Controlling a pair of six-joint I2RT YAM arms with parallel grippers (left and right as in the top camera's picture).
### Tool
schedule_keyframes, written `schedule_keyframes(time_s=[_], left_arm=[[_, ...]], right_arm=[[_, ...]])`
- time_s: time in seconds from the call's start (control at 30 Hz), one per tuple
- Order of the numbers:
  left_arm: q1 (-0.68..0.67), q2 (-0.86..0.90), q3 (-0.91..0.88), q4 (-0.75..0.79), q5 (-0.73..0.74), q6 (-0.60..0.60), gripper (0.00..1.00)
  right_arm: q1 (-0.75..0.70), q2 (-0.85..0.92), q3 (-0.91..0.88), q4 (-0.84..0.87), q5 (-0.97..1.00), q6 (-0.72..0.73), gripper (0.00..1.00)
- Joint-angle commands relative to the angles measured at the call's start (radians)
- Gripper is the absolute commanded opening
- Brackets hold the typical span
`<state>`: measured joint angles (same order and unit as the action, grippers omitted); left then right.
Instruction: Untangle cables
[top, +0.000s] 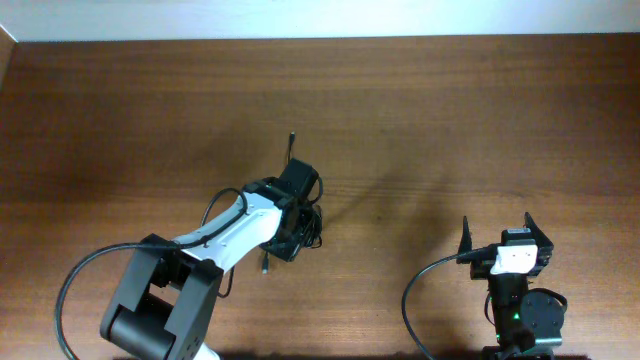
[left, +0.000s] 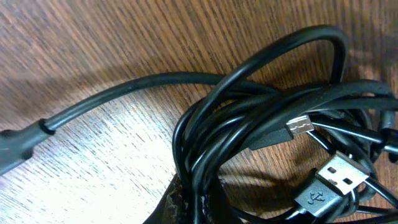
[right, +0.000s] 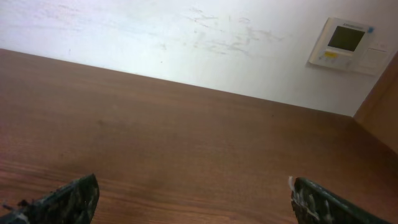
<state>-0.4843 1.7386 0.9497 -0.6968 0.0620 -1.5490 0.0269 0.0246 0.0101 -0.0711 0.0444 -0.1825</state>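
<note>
overhead: left gripper (top: 297, 213) covers most of the cables (top: 316, 228). left wrist: they run off right and bottom edges; pinch point probably below frame.

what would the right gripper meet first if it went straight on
Nothing near: the right gripper, open, faces bare table; the way looks free up to the far wall, though depth is unclear. The cables lie off to its left.

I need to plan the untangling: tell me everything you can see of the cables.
The cables are thin, glossy black cords, looped and knotted into one pile lying on the wooden table. One cord runs out left to a moulded black end. A silver USB plug and a smaller metal plug lie in the tangle. The left gripper seems to pinch the pile.
</note>
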Motion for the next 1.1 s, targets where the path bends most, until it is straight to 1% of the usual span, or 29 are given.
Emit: schedule_keyframes(time_s=[0.0,0.03,0.07,0.1,0.17,0.23,0.3,0.33,0.37,0.4,0.43,0.47,0.53,0.6,0.63,0.67,0.7,0.77,0.8,0.83,0.9,0.93,0.97,1.0,1.03,1.07], left_arm=[[0.097,-0.058,0.019,-0.005,-0.035,0.444,0.00],[0.133,-0.126,0.033,-0.008,-0.024,0.618,0.00],[0.161,-0.226,0.039,-0.033,-0.012,0.736,0.00],[0.168,-0.314,0.039,-0.053,0.008,0.807,0.00],[0.167,-0.545,0.039,-0.101,0.065,1.017,0.00],[0.167,-0.639,0.038,-0.113,0.064,1.080,0.00],[0.167,-0.662,0.037,-0.125,0.066,1.068,0.00],[0.166,-0.647,0.032,-0.133,0.082,1.014,0.00],[0.166,-0.618,0.023,-0.135,0.122,0.935,0.00],[0.165,-0.577,0.013,-0.135,0.161,0.878,0.00],[0.156,-0.519,0.006,-0.135,0.218,0.826,0.00],[0.146,-0.478,0.005,-0.135,0.245,0.819,0.00],[0.105,-0.360,0.005,-0.135,0.287,0.819,0.00],[0.059,-0.282,0.005,-0.135,0.291,0.785,0.00],[0.039,-0.258,0.005,-0.135,0.291,0.783,0.00],[0.028,-0.252,0.005,-0.135,0.291,0.797,0.00],[0.028,-0.271,0.005,-0.134,0.294,0.834,0.00],[0.028,-0.357,0.005,-0.127,0.294,0.927,0.00],[0.023,-0.406,0.005,-0.126,0.293,0.979,0.00],[0.005,-0.439,0.005,-0.106,0.289,1.011,0.00],[-0.069,-0.478,0.005,0.015,0.299,1.015,0.00],[-0.112,-0.483,0.005,0.068,0.302,1.012,0.00],[-0.154,-0.483,0.005,0.103,0.301,1.012,0.00],[-0.188,-0.483,0.005,0.125,0.282,1.013,0.00],[-0.201,-0.483,0.005,0.112,0.243,1.013,0.00],[-0.208,-0.483,0.005,0.103,0.229,1.013,0.00]], right_arm=[[0.006,-0.004,-0.005,-0.008,0.001,0.003,0.98],[0.006,-0.004,-0.005,-0.008,0.002,0.003,0.99],[0.006,-0.004,-0.005,-0.008,0.002,0.003,0.98],[0.006,-0.004,-0.005,-0.008,0.002,0.003,0.98],[0.006,-0.004,-0.005,-0.008,0.002,0.003,0.98],[0.006,-0.004,-0.005,-0.008,0.002,0.003,0.98],[0.006,-0.004,-0.005,-0.009,-0.026,0.010,0.98],[0.006,-0.003,-0.005,-0.006,-0.097,0.108,0.98],[0.006,-0.003,-0.005,0.006,-0.204,0.349,0.98],[0.006,-0.003,-0.005,0.019,-0.358,0.625,0.98],[0.006,-0.003,-0.005,0.024,-0.524,0.867,0.98],[0.006,-0.003,-0.005,0.023,-0.651,1.019,0.98],[0.006,-0.003,-0.005,0.022,-0.674,1.029,0.99],[0.006,-0.003,-0.005,0.022,-0.696,1.028,0.99],[0.006,-0.003,-0.005,0.027,-0.724,1.025,0.95],[0.006,-0.003,-0.004,0.050,-0.805,1.026,0.73],[0.006,-0.002,-0.003,0.048,-0.859,1.041,0.68],[0.006,0.000,-0.003,0.044,-0.989,1.177,0.68],[0.008,0.000,-0.003,0.044,-1.031,1.286,0.68],[0.018,0.000,-0.003,0.045,-1.040,1.352,0.68],[0.096,0.000,-0.003,0.044,-0.981,1.370,0.69],[0.155,0.000,-0.003,0.045,-0.872,1.369,0.73],[0.223,0.000,-0.003,0.044,-0.758,1.359,0.73],[0.315,0.009,-0.003,0.045,-0.601,1.288,0.73],[0.364,0.022,-0.003,0.045,-0.483,1.255,0.73],[0.392,0.037,-0.003,0.047,-0.418,1.255,0.73]])
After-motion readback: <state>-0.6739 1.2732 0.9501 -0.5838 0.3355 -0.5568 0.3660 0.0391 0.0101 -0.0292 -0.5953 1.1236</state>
